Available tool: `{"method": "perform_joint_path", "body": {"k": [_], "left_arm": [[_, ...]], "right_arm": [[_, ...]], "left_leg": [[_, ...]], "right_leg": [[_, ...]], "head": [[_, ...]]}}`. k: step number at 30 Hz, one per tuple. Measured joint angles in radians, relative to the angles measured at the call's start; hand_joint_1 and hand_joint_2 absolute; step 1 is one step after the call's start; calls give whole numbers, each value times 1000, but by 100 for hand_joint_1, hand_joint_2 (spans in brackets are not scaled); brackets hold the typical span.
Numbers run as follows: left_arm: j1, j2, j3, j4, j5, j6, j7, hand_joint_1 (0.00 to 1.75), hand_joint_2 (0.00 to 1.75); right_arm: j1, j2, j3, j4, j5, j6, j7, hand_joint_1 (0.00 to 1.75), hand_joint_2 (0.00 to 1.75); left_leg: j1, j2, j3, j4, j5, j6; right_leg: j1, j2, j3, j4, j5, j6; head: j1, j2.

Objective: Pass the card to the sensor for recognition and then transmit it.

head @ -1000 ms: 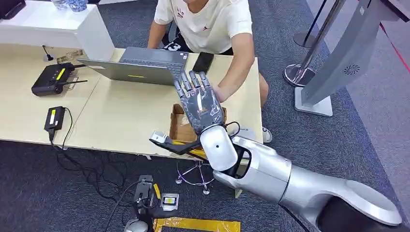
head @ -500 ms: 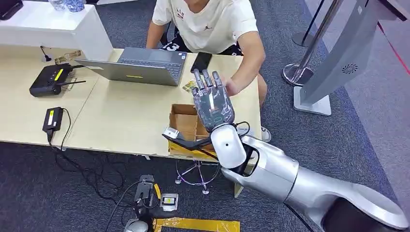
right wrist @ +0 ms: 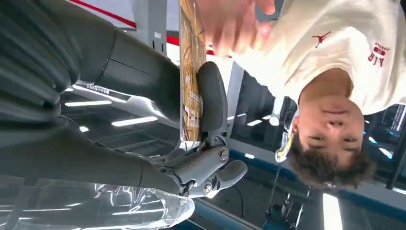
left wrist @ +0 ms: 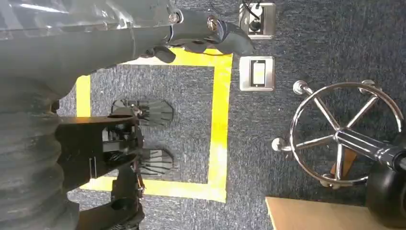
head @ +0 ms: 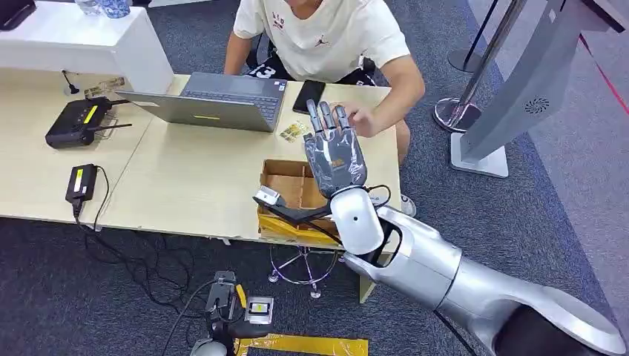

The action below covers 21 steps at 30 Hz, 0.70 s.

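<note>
A dark blue carpet runs under a pale wooden table [head: 193, 178], and a grey kiosk [head: 534, 81] leans in at two o'clock. A person [head: 326, 33] in a cream shirt sits across the table at twelve o'clock, one hand [head: 363, 119] reaching toward the robot. On the table a laptop [head: 215, 100] sits at eleven o'clock, a black radio [head: 74, 122] at ten o'clock, a phone [head: 309, 95] beside the laptop, and an open cardboard box [head: 289, 193] near the centre. The right hand [head: 335, 152] is raised over the table's far right part, palm away from the head camera. In the right wrist view that hand [right wrist: 158, 105] pinches the card [right wrist: 190, 72] edge-on between thumb and a finger, and the person's fingers [right wrist: 234, 19] are at the card's far end, touching it or very nearly. The left hand [left wrist: 143, 28] hangs low over the carpet, fingers curled in with nothing in them. I cannot pick out a sensor in these views, so whether the scan is done I cannot tell; the handover looks well along, with letting go of the card left.
</note>
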Motion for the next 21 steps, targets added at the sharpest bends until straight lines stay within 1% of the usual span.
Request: {"method": "perform_joint_path", "body": {"k": [10, 15, 21], "left_arm": [[4, 4, 0, 0, -5, 0, 0, 0, 175], [6, 7, 1, 0, -14, 0, 0, 0, 175], [15, 13, 2, 5, -39, 0, 3, 0, 175]], "right_arm": [[16, -4, -6, 9, -6, -27, 0, 175, 175], [50, -16, -34, 15, -30, -59, 0, 175, 175], [120, -41, -77, 25, -41, -103, 0, 175, 175]], "left_leg": [[0, 0, 0, 0, 0, 0], [0, 0, 0, 0, 0, 0], [0, 0, 0, 0, 0, 0]], "right_leg": [[0, 0, 0, 0, 0, 0], [0, 0, 0, 0, 0, 0], [0, 0, 0, 0, 0, 0]], "head": [[0, 0], [0, 0], [0, 0]]}}
